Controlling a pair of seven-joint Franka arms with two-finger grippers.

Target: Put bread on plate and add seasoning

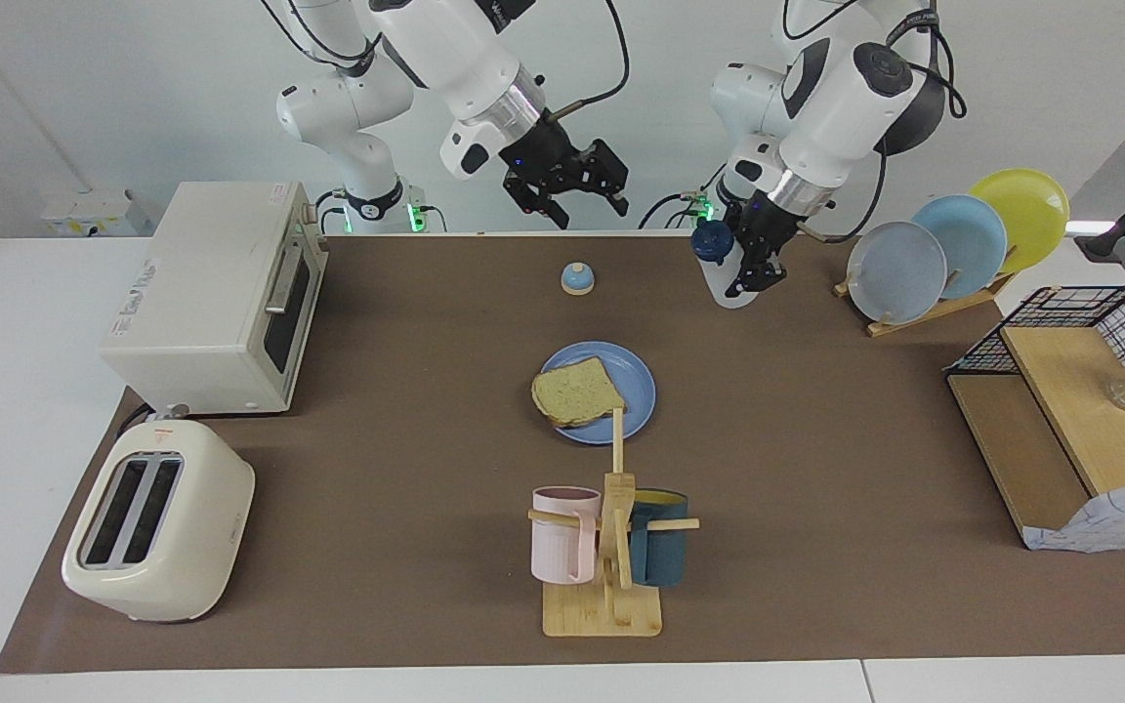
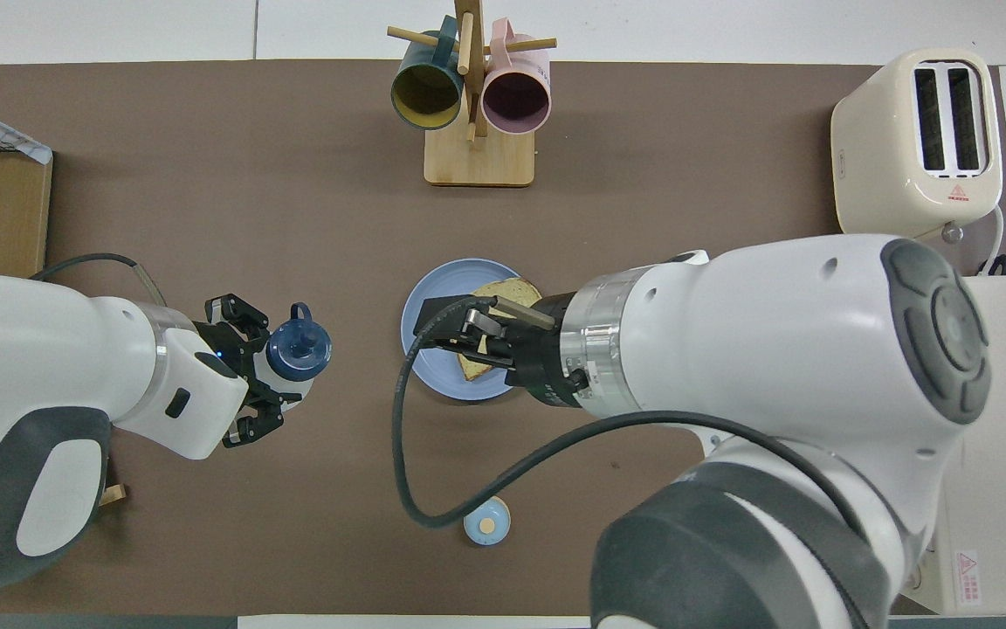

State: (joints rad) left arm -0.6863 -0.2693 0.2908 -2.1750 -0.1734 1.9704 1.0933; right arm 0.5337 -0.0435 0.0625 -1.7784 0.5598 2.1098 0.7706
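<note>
Just tan bread (image 1: 577,392), darker crust

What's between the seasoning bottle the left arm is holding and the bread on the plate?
Nothing visible. The left gripper holds the seasoning bottle in the air; only bare table separates it from the bread on the plate. The right gripper is raised, jaws open.

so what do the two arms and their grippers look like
Both arms are glossy white with rounded dark grey joint caps and a silver ring at each wrist. The left gripper and right gripper are black two-finger claws with open linkwork. Black cables loop along both arms. Green lights glow at the bases.
</note>
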